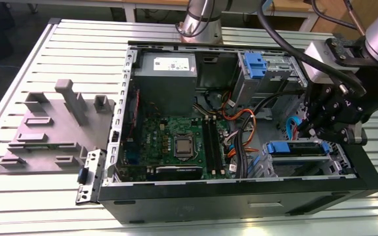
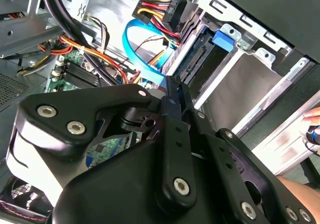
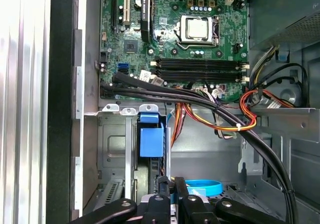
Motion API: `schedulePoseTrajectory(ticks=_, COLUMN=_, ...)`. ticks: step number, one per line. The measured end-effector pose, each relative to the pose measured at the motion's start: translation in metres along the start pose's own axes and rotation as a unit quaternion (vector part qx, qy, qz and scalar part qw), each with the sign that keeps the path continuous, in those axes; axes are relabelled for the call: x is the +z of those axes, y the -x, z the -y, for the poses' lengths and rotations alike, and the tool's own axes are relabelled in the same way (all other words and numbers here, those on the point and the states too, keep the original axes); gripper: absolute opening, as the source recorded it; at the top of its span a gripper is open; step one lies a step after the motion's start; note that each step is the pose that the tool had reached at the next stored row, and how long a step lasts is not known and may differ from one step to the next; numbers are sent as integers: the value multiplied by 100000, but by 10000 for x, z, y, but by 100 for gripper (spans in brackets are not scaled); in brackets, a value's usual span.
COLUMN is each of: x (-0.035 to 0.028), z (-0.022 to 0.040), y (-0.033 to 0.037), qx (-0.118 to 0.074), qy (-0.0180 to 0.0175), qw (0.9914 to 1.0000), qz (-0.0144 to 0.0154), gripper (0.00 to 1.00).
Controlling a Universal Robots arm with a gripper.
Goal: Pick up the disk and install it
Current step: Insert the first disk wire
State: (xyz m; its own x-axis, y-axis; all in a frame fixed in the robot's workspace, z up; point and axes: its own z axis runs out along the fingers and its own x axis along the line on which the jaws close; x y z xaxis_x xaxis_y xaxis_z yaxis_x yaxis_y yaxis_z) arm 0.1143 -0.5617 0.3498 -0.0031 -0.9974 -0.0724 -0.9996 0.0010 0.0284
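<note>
The disk (image 1: 299, 149), silver with blue side rails, sits in the drive cage at the near corner of the open computer case on the exterior view's right. Its blue rail tab (image 3: 151, 141) shows in both wrist views, with the same tab (image 2: 223, 38) at the mouth of the metal cage. My black gripper (image 1: 309, 132) hangs just above and beside that cage. Its two fingers (image 2: 174, 84) are pressed together with nothing between them. In the first wrist view the gripper (image 3: 173, 183) points towards the blue tab, a short way off.
The motherboard (image 3: 195, 29) and bundles of cables (image 3: 220, 114) lie beside the cage. A grey power-supply box (image 1: 166, 73) and a second blue bracket (image 1: 255, 64) sit at the case's far side. A grey fixture (image 1: 51, 128) stands on the slatted table. A person's hand (image 2: 313, 126) is near the case.
</note>
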Motion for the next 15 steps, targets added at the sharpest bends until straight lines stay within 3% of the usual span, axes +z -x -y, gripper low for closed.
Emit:
schedulePoseTrajectory(ticks=9, x=9, z=-1, y=-92, qx=6, qy=-71, qw=100000, qz=1, gripper=16)
schedulePoseTrajectory(ticks=15, x=41, z=3, y=-105, qx=0, qy=-70, qw=100000, qz=-12, gripper=16)
